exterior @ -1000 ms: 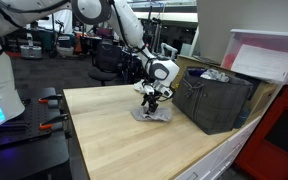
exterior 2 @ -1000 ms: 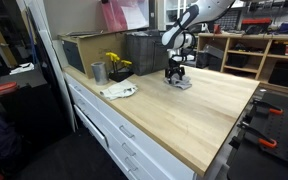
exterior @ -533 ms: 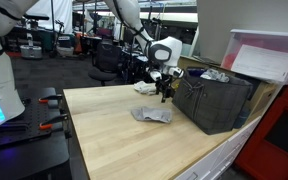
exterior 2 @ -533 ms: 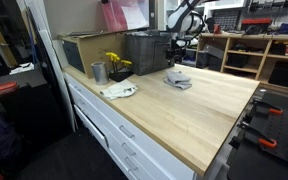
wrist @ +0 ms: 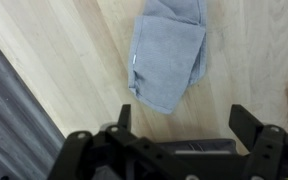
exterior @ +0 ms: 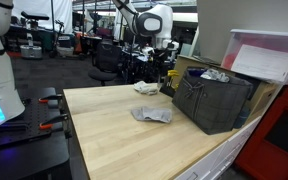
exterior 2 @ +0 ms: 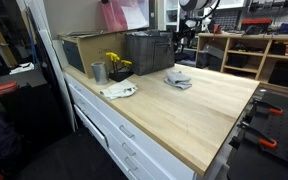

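Upward went the pincer (exterior: pixel 165 68) over the last second: it had stood right down on the grey cloth (exterior: pixel 152 115) and now hung well above it, with nothing between its fingers. Its jaws were spread as wide as they go, empty, as the wrist view showed. The cloth lay folded and flat on the wooden worktop (exterior: pixel 104 140), just beside the dark crate (exterior: pixel 216 100) and apart from a smaller white rag (exterior: pixel 147 88) near the far edge. From the wrist view the cloth (wrist: pixel 169 55) sat straight below and a little ahead of the pincer (wrist: pixel 183 115). Its long axis ran away from the fingers, roughly square to the line between them, leaning slightly toward the left finger (wrist: pixel 124 118).
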### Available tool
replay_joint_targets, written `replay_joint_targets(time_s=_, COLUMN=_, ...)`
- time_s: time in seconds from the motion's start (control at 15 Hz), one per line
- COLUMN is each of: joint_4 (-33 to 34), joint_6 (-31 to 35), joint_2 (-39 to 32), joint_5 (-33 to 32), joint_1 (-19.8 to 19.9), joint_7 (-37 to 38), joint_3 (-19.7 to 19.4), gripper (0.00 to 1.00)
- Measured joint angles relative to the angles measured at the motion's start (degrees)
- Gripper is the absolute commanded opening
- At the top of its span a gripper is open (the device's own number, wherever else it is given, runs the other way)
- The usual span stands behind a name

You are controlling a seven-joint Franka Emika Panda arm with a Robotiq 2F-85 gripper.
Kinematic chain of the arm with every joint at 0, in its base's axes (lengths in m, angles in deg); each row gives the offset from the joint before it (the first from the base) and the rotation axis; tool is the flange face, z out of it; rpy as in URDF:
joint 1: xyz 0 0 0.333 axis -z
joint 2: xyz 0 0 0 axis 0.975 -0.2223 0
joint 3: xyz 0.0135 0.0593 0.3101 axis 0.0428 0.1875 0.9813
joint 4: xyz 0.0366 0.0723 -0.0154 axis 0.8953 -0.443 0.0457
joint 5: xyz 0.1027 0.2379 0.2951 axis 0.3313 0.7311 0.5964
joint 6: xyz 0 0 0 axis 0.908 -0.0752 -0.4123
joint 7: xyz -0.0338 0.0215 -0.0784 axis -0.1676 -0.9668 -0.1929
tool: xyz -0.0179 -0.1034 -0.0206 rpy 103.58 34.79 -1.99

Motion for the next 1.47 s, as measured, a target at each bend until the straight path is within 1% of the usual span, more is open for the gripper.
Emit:
replay_joint_targets(time_s=0.47, joint_4=-13.2, joint_6=-5.4, joint_2=15.6, joint_5=-2.7, joint_1=-1.0, joint_7=0.6, joint_3=0.1, gripper=1.0)
replay_joint_targets(time_s=0.8, joint_4=-19.9, joint_6=-10.9, joint_2=24.6, joint_5=-2.7, joint_1=-1.6, joint_7=0.7, joint_3=1.2, gripper=1.0)
replay_joint_targets(time_s=1.13, joint_4=-23.9, joint_6=-15.1, joint_2=30.6, joint_5=-2.8, joint_1=-1.7, joint_7=0.9, joint_3=2.8, gripper=1.0)
replay_joint_targets(time_s=1.27, joint_4=-25.2, joint_6=-16.4, joint_2=32.0, joint_5=-2.8, joint_1=-1.8, joint_7=0.9, joint_3=3.3, gripper=1.0)
replay_joint_targets(time_s=1.47, joint_4=-27.7, joint_6=-16.7, joint_2=33.0, joint_5=-2.7, joint_1=-1.9, joint_7=1.0, joint_3=3.4, gripper=1.0)
